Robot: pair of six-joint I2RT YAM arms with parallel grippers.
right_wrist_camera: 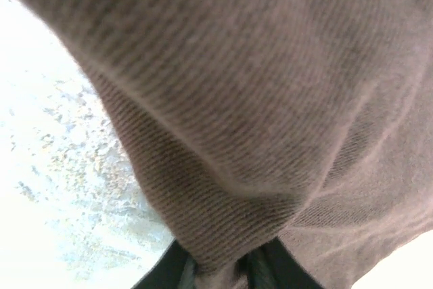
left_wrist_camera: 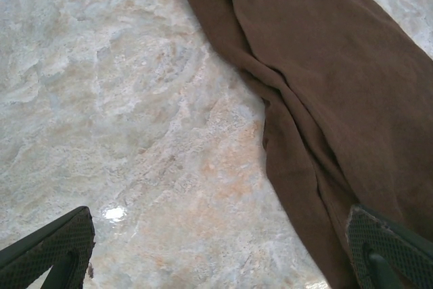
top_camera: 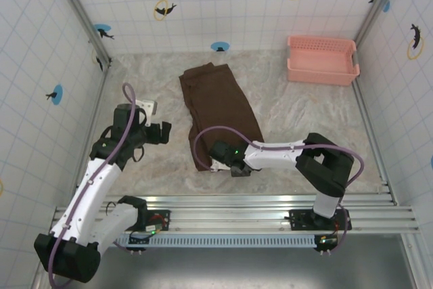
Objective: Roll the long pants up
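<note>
**Right wrist: near end of the trousers pinched to start the roll**

Right wrist camera has the right gripper [right_wrist_camera: 220, 272] clenched on the long pants [right_wrist_camera: 237, 99]. A fold of ribbed brown cloth is drawn down between its two dark fingers [right_wrist_camera: 169, 274].

From the top camera, this grip sits at the 6 o'clock end of the garment. That looks a sensible place to begin, since the cloth can be turned over toward 12 o'clock along its whole length. The pants lie folded into one long strip near the middle of the marble table [top_camera: 304, 120], running roughly 12 to 6.

At their 9 o'clock side the left gripper [left_wrist_camera: 223, 241] hangs released, jaws wide, near the cloth's long edge. It is likely placed there to take the other corner or steady the strip.

A pink basket [top_camera: 322, 72] stands well apart at the table's 2 o'clock.
</note>
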